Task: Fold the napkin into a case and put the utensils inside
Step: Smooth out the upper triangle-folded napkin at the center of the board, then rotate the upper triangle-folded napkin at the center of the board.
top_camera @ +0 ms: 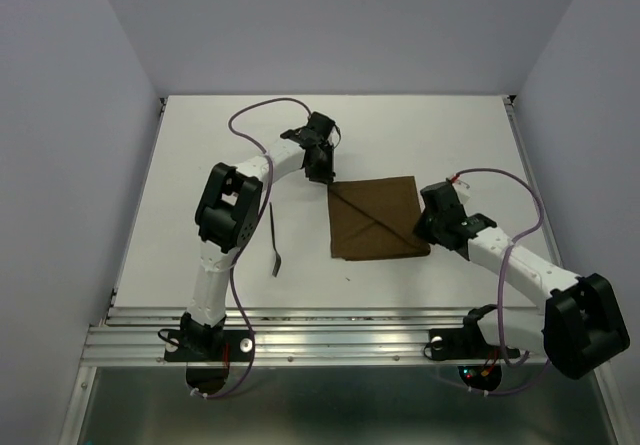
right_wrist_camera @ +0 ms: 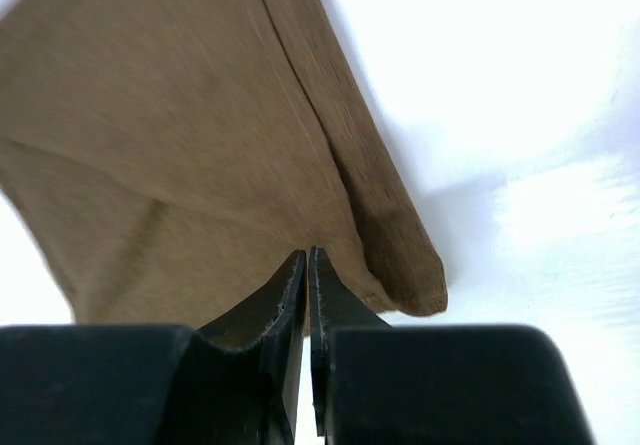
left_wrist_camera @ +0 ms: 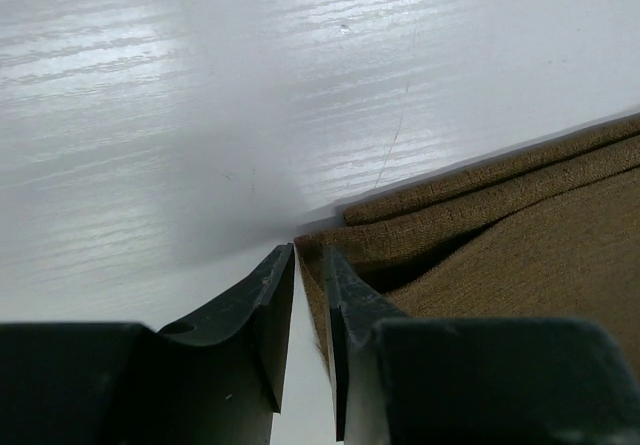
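Brown napkin (top_camera: 375,220): folded, table (top_camera: 190,155) centre | soft, light, limp, layers slide, so take corners | left gripper (left_wrist_camera: 308,252): napkin's 11 o'clock corner, narrow gap, opening, cloth not pinched | right gripper (right_wrist_camera: 307,255): 4 o'clock corner, nearly closed, hold unclear | utensil (top_camera: 274,243): 9 o'clock, apart

Bare table (top_camera: 440,135) lies open along the far strip, at the far right, and at the left beyond the left arm (top_camera: 240,200). That arm slants from the near edge to the far left corner of the napkin (top_camera: 375,220) and bars that lane. A utensil (top_camera: 273,240) lies in the narrow gap between the left arm and the napkin. The right arm (top_camera: 520,270) blocks the near right. The near middle is free. Walls (top_camera: 60,165) close the left, right and far sides.
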{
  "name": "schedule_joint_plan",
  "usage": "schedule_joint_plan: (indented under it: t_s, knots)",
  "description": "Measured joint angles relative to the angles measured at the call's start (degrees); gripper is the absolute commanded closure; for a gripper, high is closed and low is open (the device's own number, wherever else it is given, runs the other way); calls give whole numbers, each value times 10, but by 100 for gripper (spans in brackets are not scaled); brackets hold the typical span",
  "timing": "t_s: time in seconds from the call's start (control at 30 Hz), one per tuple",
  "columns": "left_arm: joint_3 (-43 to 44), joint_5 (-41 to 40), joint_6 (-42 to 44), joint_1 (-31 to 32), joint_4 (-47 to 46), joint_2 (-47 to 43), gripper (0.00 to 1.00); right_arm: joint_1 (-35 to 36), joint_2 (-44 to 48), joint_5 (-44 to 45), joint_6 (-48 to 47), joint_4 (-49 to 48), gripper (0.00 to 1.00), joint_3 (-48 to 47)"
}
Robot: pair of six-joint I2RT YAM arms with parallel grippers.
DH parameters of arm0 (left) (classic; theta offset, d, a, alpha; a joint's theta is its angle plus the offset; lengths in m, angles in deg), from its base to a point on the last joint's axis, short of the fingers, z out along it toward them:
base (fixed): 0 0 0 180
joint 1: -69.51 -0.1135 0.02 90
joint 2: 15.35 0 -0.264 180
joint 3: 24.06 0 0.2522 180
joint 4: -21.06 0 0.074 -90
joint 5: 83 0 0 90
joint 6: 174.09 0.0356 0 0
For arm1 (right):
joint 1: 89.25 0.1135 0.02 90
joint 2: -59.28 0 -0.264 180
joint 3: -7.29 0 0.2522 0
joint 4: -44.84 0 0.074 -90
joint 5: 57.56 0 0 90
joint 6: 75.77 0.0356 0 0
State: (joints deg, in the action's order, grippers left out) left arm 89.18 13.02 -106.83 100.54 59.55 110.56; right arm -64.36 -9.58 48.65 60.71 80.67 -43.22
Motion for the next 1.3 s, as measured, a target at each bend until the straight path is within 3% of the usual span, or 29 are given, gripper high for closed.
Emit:
schedule_joint_plan:
  t_s: [0.27, 0.77, 1.3]
  knots:
    - [8, -44, 2, -4, 33, -38, 69, -53, -3, 19, -37, 8, 94, -39]
    - [9, -47, 4, -8, 43, -95, 69, -55, 48, -80, -47, 14, 97, 1]
    - [9, -26, 4, -8, 47, -95, 69, -55, -54, -59, -30, -17, 99, 29]
